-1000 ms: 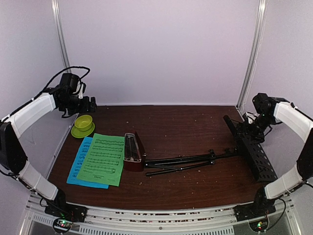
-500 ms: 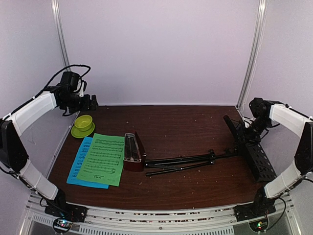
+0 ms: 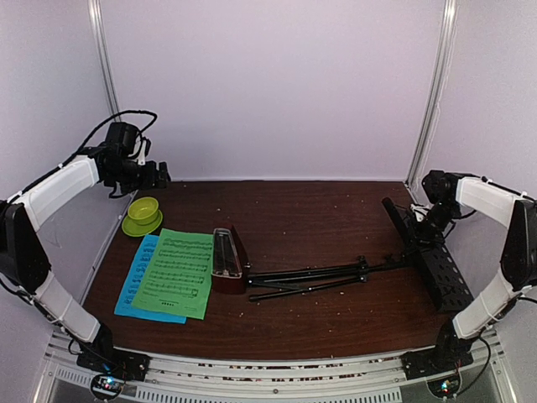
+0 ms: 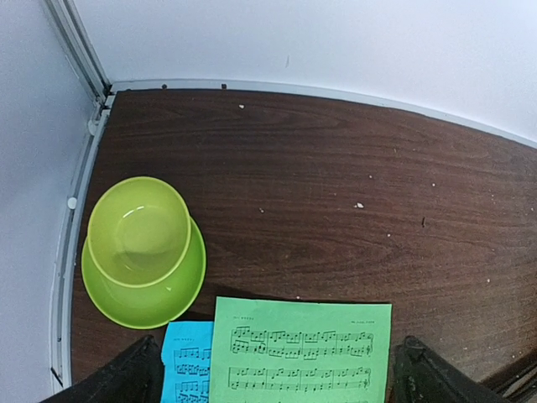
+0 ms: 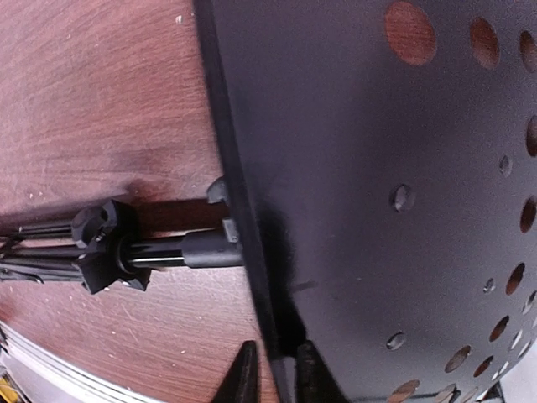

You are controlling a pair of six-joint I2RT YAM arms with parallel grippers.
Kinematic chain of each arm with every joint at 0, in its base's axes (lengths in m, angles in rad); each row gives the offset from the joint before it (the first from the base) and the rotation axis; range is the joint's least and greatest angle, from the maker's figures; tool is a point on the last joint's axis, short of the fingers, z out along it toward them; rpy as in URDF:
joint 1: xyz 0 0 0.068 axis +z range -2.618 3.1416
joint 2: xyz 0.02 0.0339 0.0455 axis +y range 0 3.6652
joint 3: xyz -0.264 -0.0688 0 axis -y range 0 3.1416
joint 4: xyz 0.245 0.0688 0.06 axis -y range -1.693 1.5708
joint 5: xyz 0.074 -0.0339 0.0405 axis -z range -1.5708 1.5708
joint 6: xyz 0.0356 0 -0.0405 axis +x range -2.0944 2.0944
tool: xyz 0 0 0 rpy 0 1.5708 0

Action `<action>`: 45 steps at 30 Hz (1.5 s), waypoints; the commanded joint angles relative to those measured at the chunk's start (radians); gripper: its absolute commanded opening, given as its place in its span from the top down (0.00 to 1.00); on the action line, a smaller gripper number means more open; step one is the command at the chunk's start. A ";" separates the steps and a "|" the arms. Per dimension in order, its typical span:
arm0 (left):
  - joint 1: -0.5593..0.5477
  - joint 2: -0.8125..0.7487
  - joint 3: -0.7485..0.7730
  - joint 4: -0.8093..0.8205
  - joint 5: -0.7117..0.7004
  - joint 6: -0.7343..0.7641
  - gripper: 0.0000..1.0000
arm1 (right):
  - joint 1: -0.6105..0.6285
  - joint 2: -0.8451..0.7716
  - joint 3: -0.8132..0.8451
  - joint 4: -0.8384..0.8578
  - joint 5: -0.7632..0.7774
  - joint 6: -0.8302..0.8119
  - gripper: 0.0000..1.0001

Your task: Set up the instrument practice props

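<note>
The black music stand lies folded on the table, its legs point(image 3: 319, 277) pointing left and its hole-punched desk point(image 3: 438, 270) at the right. My right gripper point(image 3: 422, 232) point(image 5: 275, 374) is shut on the desk's point(image 5: 377, 193) left edge, one finger on each side of the thin lip. The stand's pole point(image 5: 159, 252) meets the desk just above the grip. The reddish-brown metronome point(image 3: 227, 259) stands at the leg tips. A green sheet point(image 3: 176, 273) point(image 4: 302, 353) overlaps a blue sheet point(image 3: 134, 290) point(image 4: 186, 365). My left gripper point(image 3: 159, 176) point(image 4: 277, 374) hangs open and empty above the sheets' far edge.
A lime-green bowl on a matching saucer point(image 3: 143, 215) point(image 4: 138, 231) sits at the back left by the wall rail. White walls close in the table on three sides. Bare brown tabletop point(image 3: 319, 218) stretches behind the stand.
My right gripper's fingers have closed from wide apart onto the desk's edge while the wrist edged left. The left gripper drifted slightly right and stayed open.
</note>
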 commanded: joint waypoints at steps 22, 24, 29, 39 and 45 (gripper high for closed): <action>-0.003 0.001 0.027 0.040 0.016 -0.014 0.02 | 0.079 -0.102 0.324 -0.102 0.238 0.010 1.00; -0.003 -0.004 0.026 0.040 0.023 -0.024 0.02 | 0.086 -0.124 0.350 -0.091 0.272 0.011 1.00; -0.003 -0.020 0.039 0.040 0.032 -0.026 0.02 | 0.112 -0.206 0.397 -0.042 0.356 -0.010 1.00; -0.019 -0.066 0.060 0.090 0.019 -0.045 0.02 | 0.275 -0.298 0.515 0.062 0.538 -0.209 1.00; -0.105 -0.118 0.048 0.153 0.023 0.013 0.02 | 0.378 -0.310 0.594 0.085 0.667 -0.357 1.00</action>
